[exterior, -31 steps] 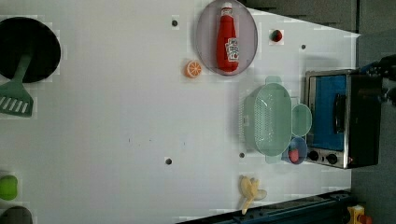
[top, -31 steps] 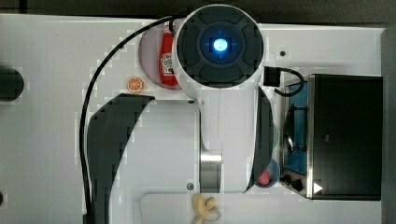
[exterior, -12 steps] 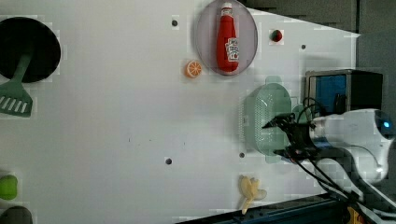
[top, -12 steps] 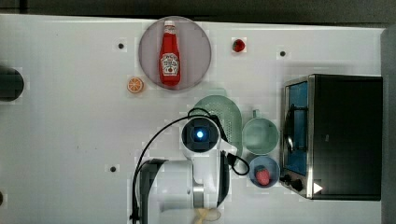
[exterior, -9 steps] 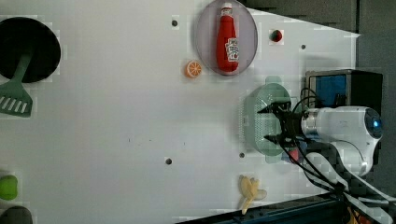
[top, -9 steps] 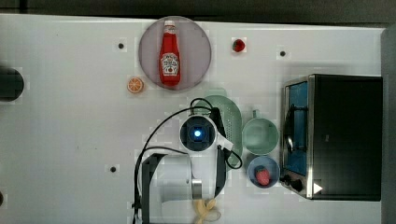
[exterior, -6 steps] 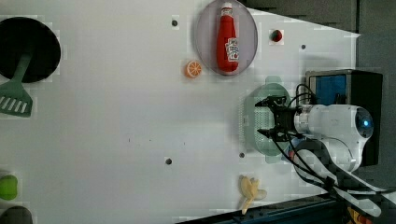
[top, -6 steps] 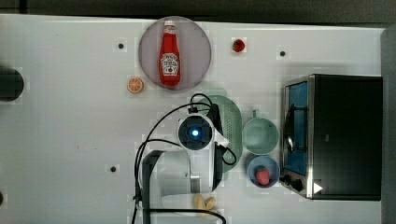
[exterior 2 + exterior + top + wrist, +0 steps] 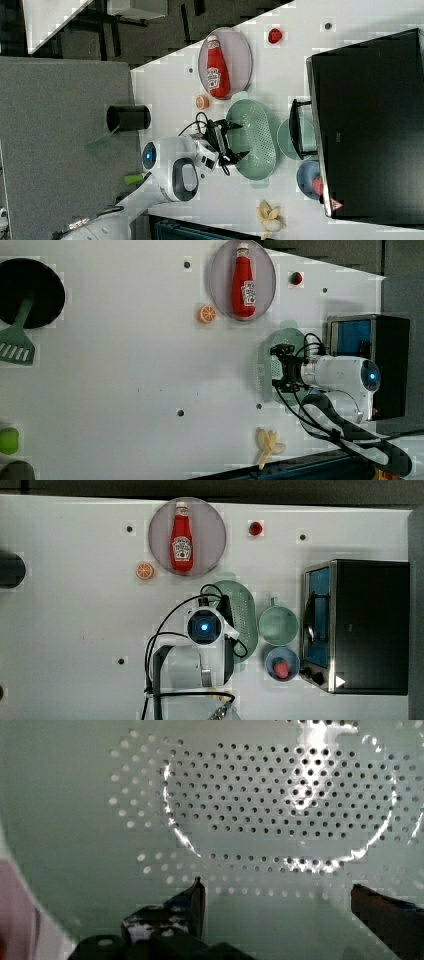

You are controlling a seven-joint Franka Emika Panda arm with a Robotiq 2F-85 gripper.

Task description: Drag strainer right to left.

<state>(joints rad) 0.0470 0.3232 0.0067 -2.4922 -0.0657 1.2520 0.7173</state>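
Fingers spread wide, the gripper (image 9: 239,141) is down in the strainer (image 9: 257,137), gripping nothing; the wrist view looks straight into the perforated bowl (image 9: 280,810), 2 dark fingertips (image 9: 197,897) framing it. In the top view the strainer (image 9: 243,612) lies at the right, touching or just beside the mint mug (image 9: 278,625), with the blue bowl (image 9: 281,663) near and the ketchup bottle (image 9: 181,536) on its plate (image 9: 210,532) above. I judge this the drag step: next the claw must keep pushing the strainer toward the top view's left.
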